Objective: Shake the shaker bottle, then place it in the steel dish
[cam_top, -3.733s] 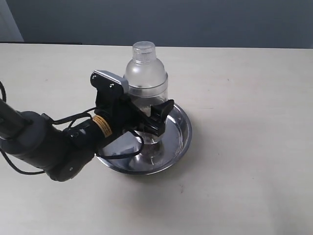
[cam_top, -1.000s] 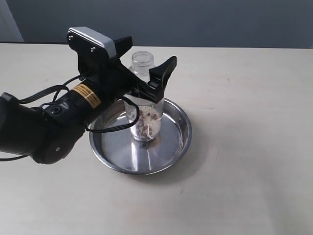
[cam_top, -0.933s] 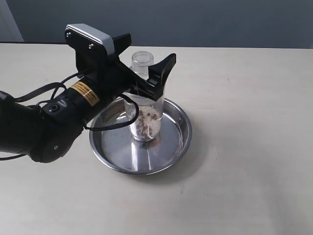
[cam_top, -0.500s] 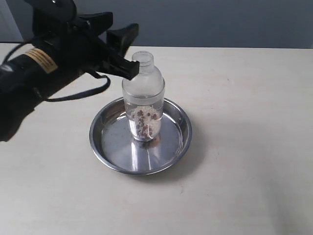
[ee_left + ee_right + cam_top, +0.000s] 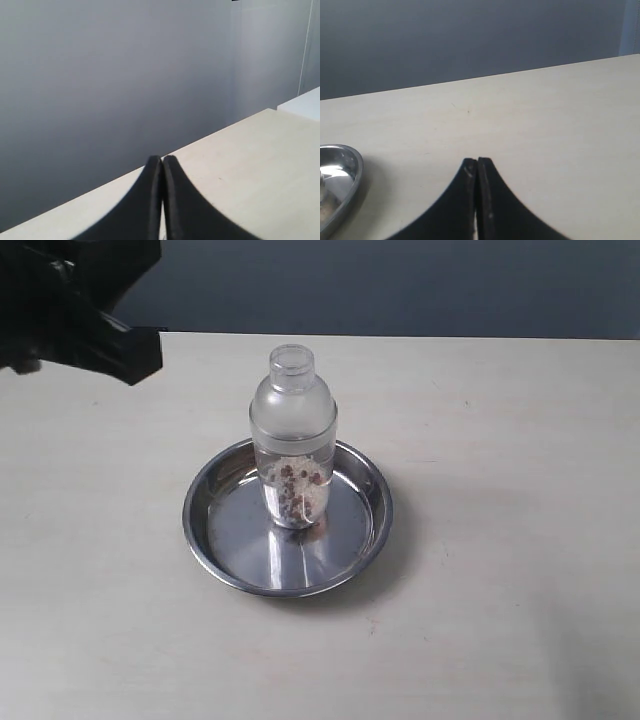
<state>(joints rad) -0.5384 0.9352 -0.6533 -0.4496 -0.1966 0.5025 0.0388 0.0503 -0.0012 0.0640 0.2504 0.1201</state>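
Note:
The shaker bottle [image 5: 293, 440] stands upright in the middle of the steel dish [image 5: 230, 540], free of any grip, with brown beads and white grains in its lower part. My left gripper [image 5: 125, 345] is a dark blur at the far upper left of the exterior view, well away from the bottle. In the left wrist view the left gripper [image 5: 162, 158] is shut with nothing between its fingers, facing the table edge and wall. My right gripper [image 5: 477, 160] is also shut and empty; the steel dish rim [image 5: 347, 172] shows off to its side. The right gripper does not appear in the exterior view.
The pale table [image 5: 500, 490] spreads around the dish on all sides. A grey-blue wall [image 5: 400, 280] runs behind the table's far edge.
My left gripper let go of the bottle in the dish, rose, pulled back to the upper left, and its fingers have come together. The bottle stays upright in the dish.

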